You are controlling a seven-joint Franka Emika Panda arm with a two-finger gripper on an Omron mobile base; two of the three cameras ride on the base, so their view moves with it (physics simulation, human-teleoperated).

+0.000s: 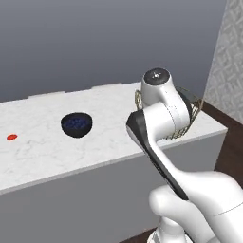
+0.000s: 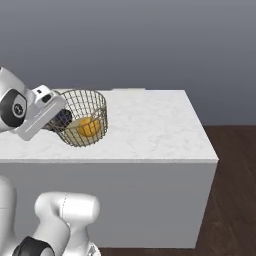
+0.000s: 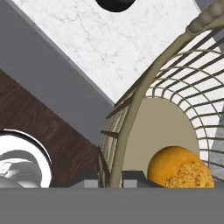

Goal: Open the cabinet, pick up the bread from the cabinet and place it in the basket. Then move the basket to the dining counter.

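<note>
Tan-gold wire forms the basket (image 2: 82, 117), which is held upright in the air above the white marble bench (image 2: 150, 130), mouth up, wider than tall, with no clear long axis. It is near the bench's right-hand end in the left base view, where the arm hides most of it and only slivers of wire (image 1: 192, 102) show. The bread (image 2: 89, 127), a round golden bun, lies inside the basket on its beige base, towards the right-hand wall in the right base view; its facing cannot be told. The end effector (image 3: 109, 179) is clamped narrowly on the basket's near wall, one finger (image 3: 89, 178) outside the wire and one inside; its tips are cut off at the frame bottom. A dark blue bowl (image 1: 76, 125) stands left of the basket, well apart. A small red spot (image 1: 12, 137) lies farther left; what it is cannot be made out.
</note>
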